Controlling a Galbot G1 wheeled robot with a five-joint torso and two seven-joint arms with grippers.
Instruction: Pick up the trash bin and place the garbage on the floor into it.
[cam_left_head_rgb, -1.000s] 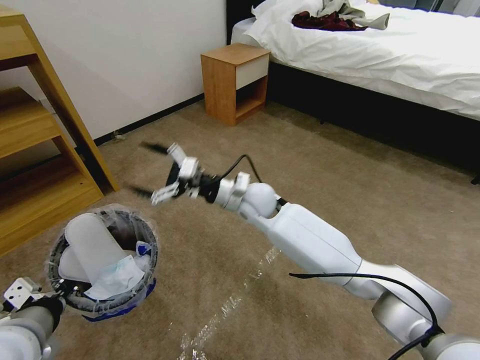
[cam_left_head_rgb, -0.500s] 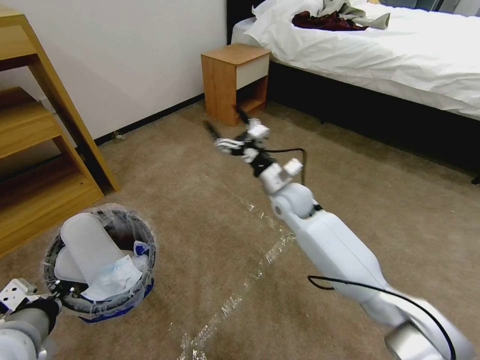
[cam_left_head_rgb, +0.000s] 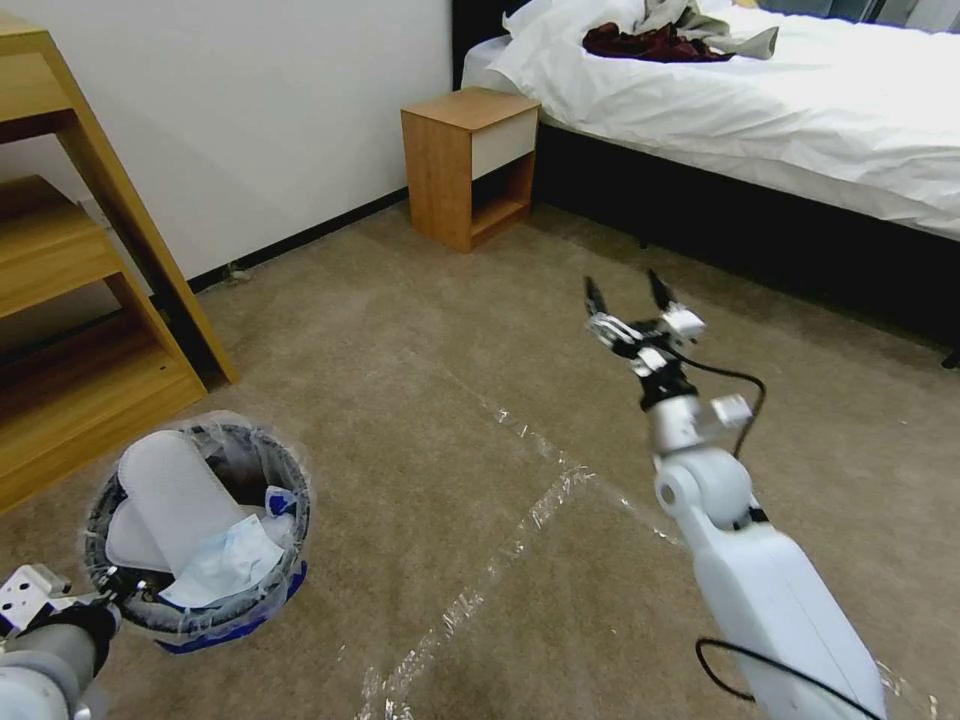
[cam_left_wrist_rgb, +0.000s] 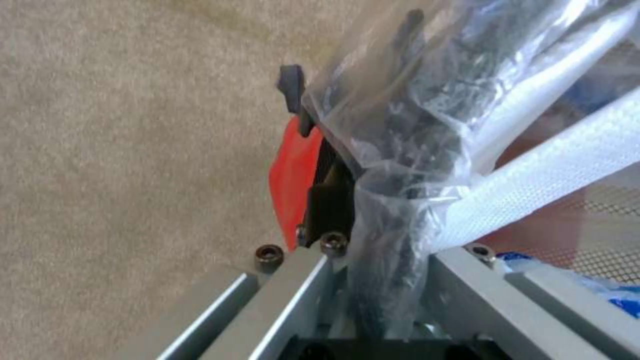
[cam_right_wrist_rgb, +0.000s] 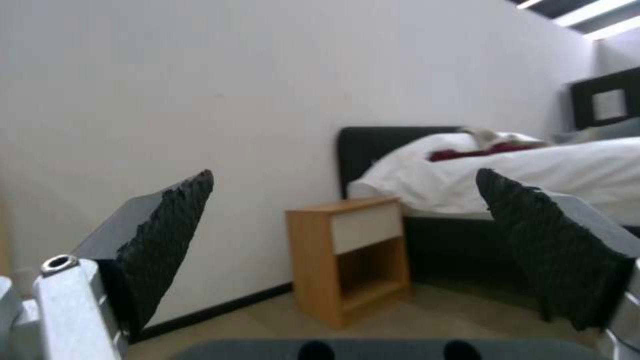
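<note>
- Down at our lower left, our left gripper (cam_left_head_rgb: 100, 592) is clamped on the near rim of the trash bin (cam_left_head_rgb: 285, 560); in the left wrist view the fingers (cam_left_wrist_rgb: 330, 197) pinch the red wall and the crinkly bag together.
- Inside the bin we've got two white slippers (cam_left_head_rgb: 175, 490) standing on end, plus a crumpled light-blue face mask beside it.
- Out front on our right, the right gripper (cam_left_head_rgb: 628, 292) is up in the air over the floor (cam_left_head_rgb: 450, 350), pads (cam_right_wrist_rgb: 170, 235) spread wide with nothing between them, pointing toward the nightstand (cam_left_head_rgb: 470, 160) and bed (cam_left_head_rgb: 800, 100).
- Shiny tape lines (cam_left_head_rgb: 530, 500) cross the carpet between the bin and our right arm.
</note>
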